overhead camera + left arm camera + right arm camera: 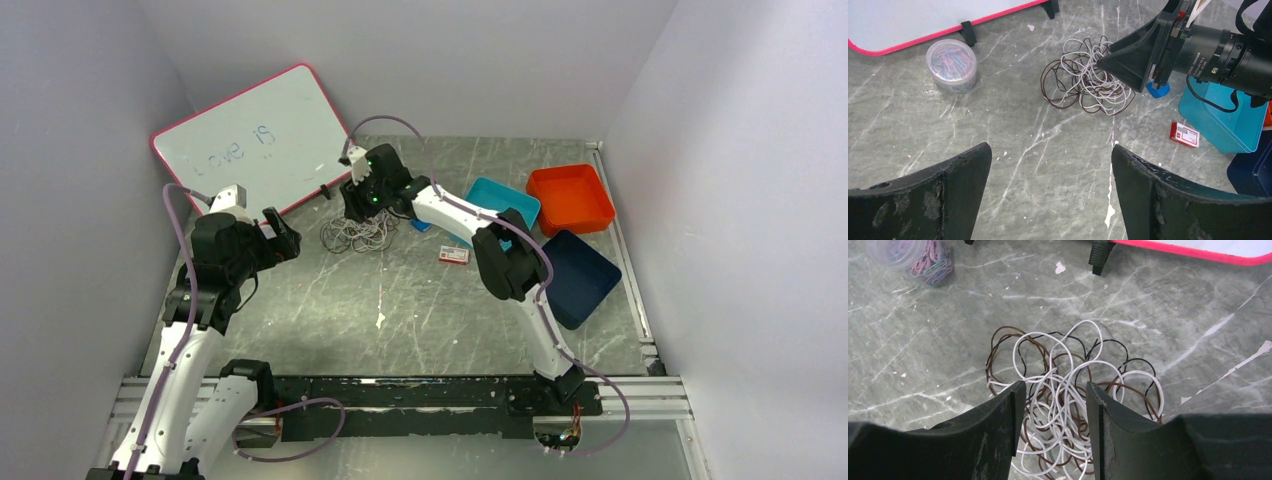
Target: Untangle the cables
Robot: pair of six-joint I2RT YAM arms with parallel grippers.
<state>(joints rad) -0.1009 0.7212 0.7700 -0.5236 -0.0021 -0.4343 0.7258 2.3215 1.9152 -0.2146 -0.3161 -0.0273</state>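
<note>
At frame centre, right end effector (1053, 390) straddles the cables (1083, 85), jaws apart; left end effector (1049, 150) hovers, spread wide.

A pink-framed whiteboard (250, 135) stands at the far left of the grey tabletop (400, 300), a clear tub of paper clips (951, 65) near its foot. To the right lie a teal tray (497, 195), an orange tray (570, 198) and a dark blue tray (585, 275), with a small red-and-white box (454, 255) near the teal one.
</note>
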